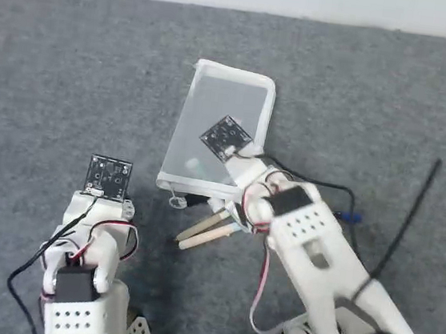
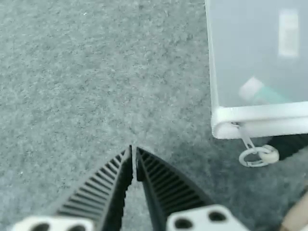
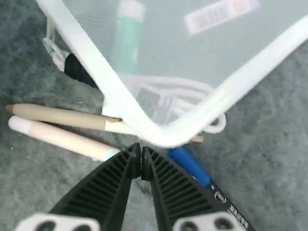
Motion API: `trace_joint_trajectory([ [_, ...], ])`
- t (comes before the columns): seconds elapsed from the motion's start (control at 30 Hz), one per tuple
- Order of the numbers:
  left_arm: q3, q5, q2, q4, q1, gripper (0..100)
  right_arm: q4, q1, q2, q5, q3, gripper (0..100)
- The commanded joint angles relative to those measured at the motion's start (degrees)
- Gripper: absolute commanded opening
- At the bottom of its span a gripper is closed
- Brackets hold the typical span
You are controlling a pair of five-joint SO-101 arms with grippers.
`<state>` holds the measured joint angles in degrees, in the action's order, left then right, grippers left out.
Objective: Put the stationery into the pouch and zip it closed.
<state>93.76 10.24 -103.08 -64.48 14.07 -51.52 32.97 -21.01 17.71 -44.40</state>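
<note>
Presently, the translucent white pouch point(image 1: 214, 101) lies flat on the grey carpeted table point(image 1: 56, 75). A green-and-white item point(image 3: 126, 41) shows through its wall. The zip pull ring point(image 2: 257, 155) hangs at the corner nearest the arms.

A beige pen point(image 3: 57, 115) and a white pen point(image 3: 57, 137) lie side by side, touching. The beige one passes under the pouch's near corner. A blue pen point(image 3: 190, 166) lies by that same corner.

The right gripper point(image 3: 141, 159) has its jaws closed together, empty, tips just beside that corner. The left gripper point(image 2: 134, 156) is likewise closed and empty, over bare carpet beside the pouch.
</note>
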Motion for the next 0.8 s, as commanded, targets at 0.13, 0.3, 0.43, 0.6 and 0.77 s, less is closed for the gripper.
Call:
trace_joint_trajectory([
  [0.13, -3.74, -0.79, -0.88, 1.85, 0.35, 1, 1.1, -2.51, 9.98, -0.79, 13.01, 0.7],
  [0.3, -3.74, -0.79, -0.88, 1.85, 0.26, 1, 1.1, -4.26, 13.67, -0.79, 18.37, 0.7],
  [0.43, -3.65, -0.79, -0.88, 1.85, 0.18, 1, 1.1, -4.26, 16.75, -0.79, 22.24, 0.7],
  [0.6, -3.56, -0.79, -0.88, 1.85, 0.09, 1, 4.09, -4.26, 23.6, -0.44, 27.16, 0.8],
  [0.77, -3.56, -0.79, -0.88, 1.85, 0.09, 1, 4.26, -4.88, 28.88, -0.53, 33.41, 1.0],
])
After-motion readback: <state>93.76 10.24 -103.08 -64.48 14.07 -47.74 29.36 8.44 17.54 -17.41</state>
